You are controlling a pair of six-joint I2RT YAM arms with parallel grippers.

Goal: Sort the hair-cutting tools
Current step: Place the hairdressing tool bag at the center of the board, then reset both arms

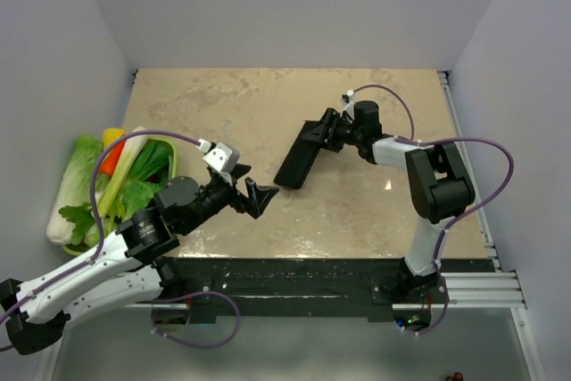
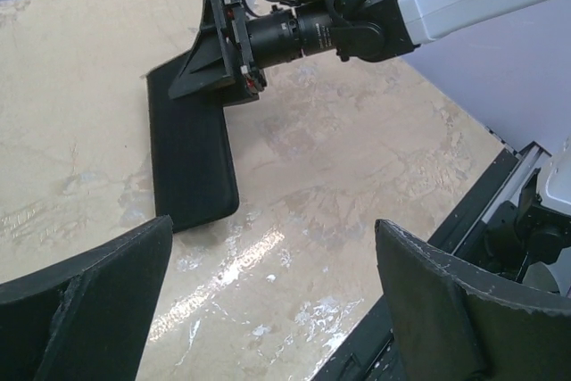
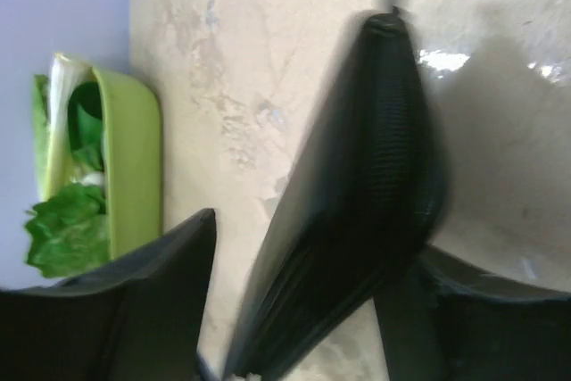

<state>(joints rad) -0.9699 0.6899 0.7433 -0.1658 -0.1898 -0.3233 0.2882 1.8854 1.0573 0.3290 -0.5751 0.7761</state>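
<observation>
The hair-cutting tools are out of view in every frame. A closed black fabric case (image 1: 297,162) lies slantwise mid-table, also visible in the left wrist view (image 2: 192,162). My right gripper (image 1: 321,134) is at the case's far end, jaws straddling its raised edge (image 3: 366,185). In the right wrist view the gripper (image 3: 299,252) is open, with a gap between one finger (image 3: 152,301) and the case. My left gripper (image 1: 257,195) hovers wide open just short of the case's near end, with only bare tabletop between its fingers (image 2: 268,301).
A green basket (image 1: 169,156) of leafy vegetables and a carrot sits at the table's left edge, and shows in the right wrist view (image 3: 134,158). The black front rail (image 1: 294,278) runs along the near edge. White walls enclose the table.
</observation>
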